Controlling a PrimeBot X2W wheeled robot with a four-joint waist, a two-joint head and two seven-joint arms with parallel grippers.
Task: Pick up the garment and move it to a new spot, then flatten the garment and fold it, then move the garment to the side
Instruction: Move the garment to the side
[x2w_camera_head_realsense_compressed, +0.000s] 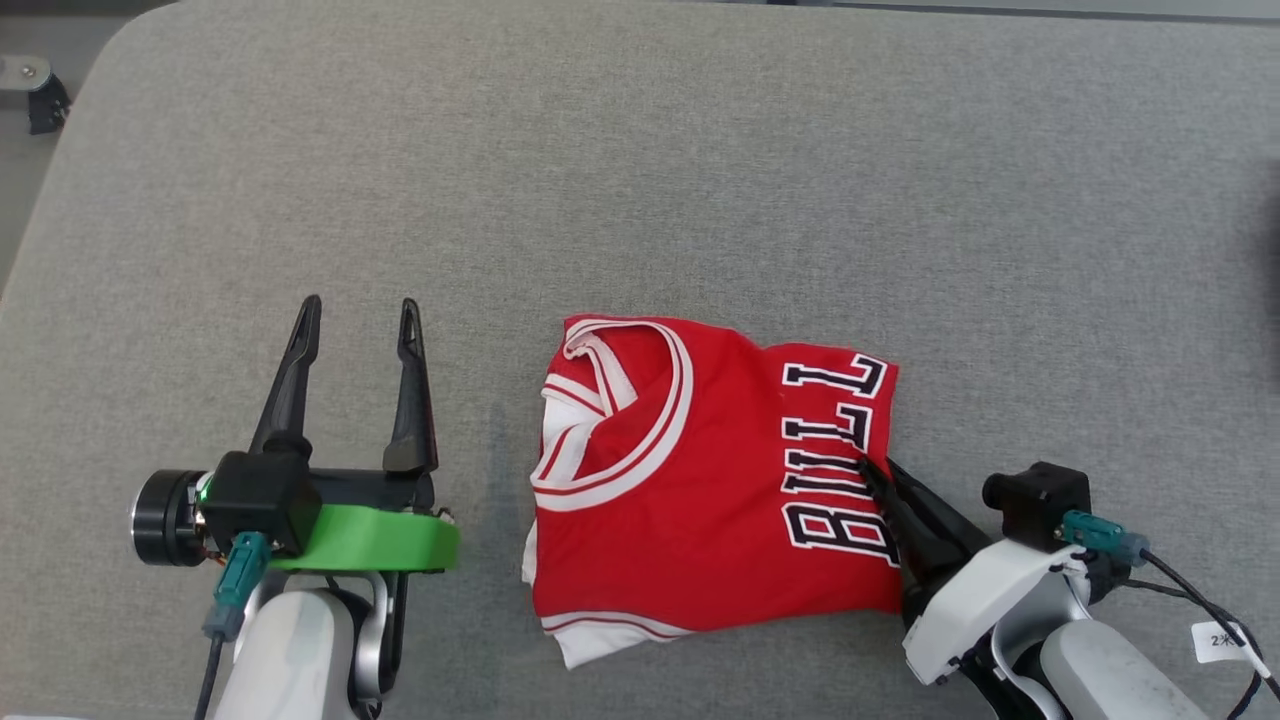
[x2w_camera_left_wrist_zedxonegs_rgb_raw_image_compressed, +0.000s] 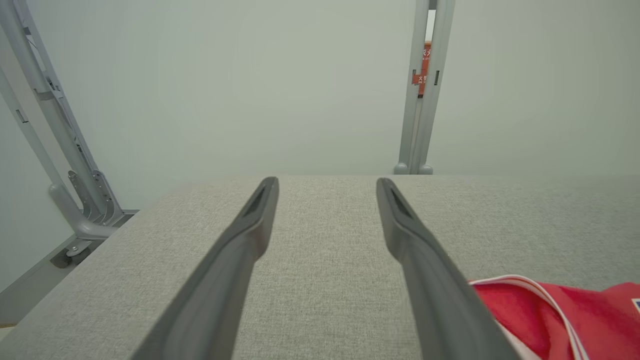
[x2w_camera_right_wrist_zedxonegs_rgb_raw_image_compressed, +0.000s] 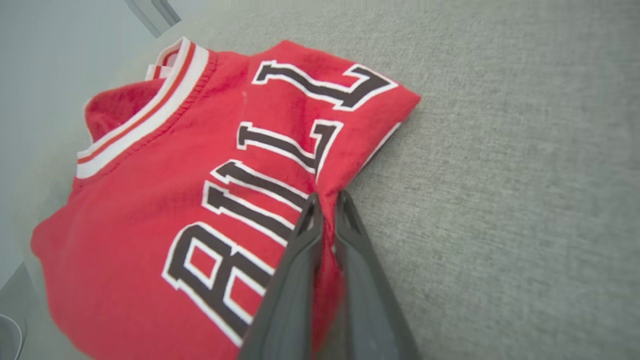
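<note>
Right gripper (x2w_camera_right_wrist_zedxonegs_rgb_raw_image_compressed: 325, 202) jaws nearly closed, pinching a bit of cloth at the edge of the red folded basketball jersey with black-and-white BULL lettering and white-and-red trim (x2w_camera_head_realsense_compressed: 690, 490); fabric puckers up between them. How many layers are in the pinch, can't tell. Left gripper (x2w_camera_head_realsense_compressed: 360, 308) jaws wide apart, holding nothing, hovering over bare surface just beside the jersey's collar side, not touching it. Jersey lies folded into a compact rectangle, near the robot's edge of the grey woven fabric-covered table (x2w_camera_head_realsense_compressed: 700, 150), between the two grippers. Judgement: fold looks done, and the sideways move is what's left. Risks: a one-sided edge grip likely drags only the top layer, so the fold peels open or skews. The textured table cover adds friction and could bunch the bottom layers. The small pinch could slip out if pulled fast. Lifting from one side would let the far side droop and unfold.
</note>
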